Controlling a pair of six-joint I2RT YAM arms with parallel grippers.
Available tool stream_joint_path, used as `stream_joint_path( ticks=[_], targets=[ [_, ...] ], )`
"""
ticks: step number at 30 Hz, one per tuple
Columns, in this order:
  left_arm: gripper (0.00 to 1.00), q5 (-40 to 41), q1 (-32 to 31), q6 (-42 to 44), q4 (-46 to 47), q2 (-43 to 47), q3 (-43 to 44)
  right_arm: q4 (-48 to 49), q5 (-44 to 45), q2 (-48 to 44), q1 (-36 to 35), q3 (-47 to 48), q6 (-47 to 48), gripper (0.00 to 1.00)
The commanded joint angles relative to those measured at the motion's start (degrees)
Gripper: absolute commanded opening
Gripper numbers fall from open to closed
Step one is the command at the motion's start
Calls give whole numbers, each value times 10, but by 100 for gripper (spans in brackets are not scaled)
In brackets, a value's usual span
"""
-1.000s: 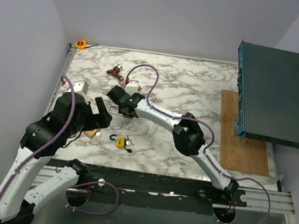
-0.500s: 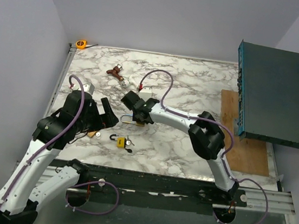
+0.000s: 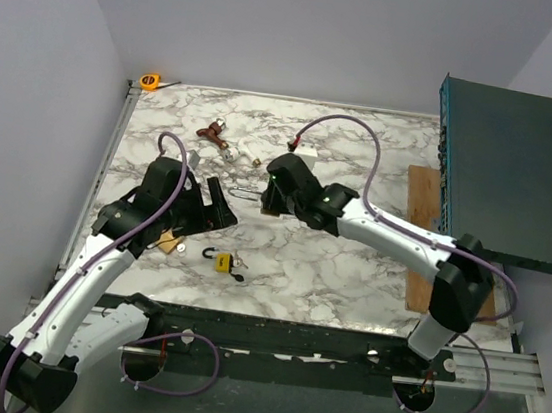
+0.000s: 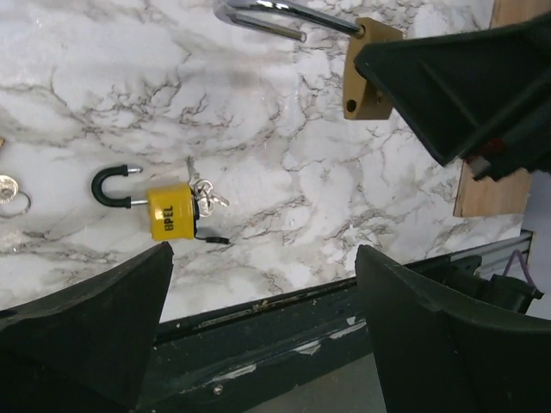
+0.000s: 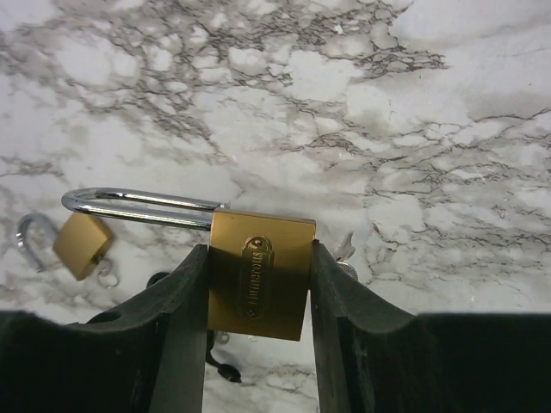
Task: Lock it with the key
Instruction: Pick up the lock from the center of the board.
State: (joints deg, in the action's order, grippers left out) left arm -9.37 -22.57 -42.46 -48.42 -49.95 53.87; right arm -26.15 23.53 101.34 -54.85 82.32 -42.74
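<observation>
A brass padlock (image 5: 258, 297) with a long steel shackle (image 5: 142, 206) hangs above the marble table, my right gripper (image 5: 258, 254) shut on its body. From above, the shackle (image 3: 242, 192) points left out of the right gripper (image 3: 265, 197). A silver key (image 5: 344, 249) peeks out beside the padlock's right edge. On the table lies a yellow padlock (image 4: 170, 212) with a bunch of keys (image 4: 202, 194) at its side. My left gripper (image 4: 263, 344) stands open and empty, left of the held padlock (image 4: 366, 69) and above the yellow padlock (image 3: 222, 260).
A small brass padlock (image 5: 82, 243) lies on the table at the left. An orange tape measure (image 3: 150, 80) and a brown object (image 3: 209, 133) sit at the back left. A teal box (image 3: 512, 175) leans over a wooden board (image 3: 447, 253) at the right.
My right gripper has carried the brass padlock to the right. The left gripper has moved right and down toward it, its jaws a little narrower.
</observation>
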Motion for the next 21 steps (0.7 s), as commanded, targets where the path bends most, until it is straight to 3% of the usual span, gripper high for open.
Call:
stream_joint_path(
  ticks=[1, 11, 21],
  targets=[
    [85, -35, 2, 89, 65, 32, 29, 67, -35, -109, -1, -33, 39, 1],
    [86, -196, -3, 273, 133, 109, 113, 17, -110, -234, -1, -3, 104, 1],
    [83, -178, -33, 374, 152, 143, 155, -81, -171, -280, -2, 90, 137, 1]
  ],
)
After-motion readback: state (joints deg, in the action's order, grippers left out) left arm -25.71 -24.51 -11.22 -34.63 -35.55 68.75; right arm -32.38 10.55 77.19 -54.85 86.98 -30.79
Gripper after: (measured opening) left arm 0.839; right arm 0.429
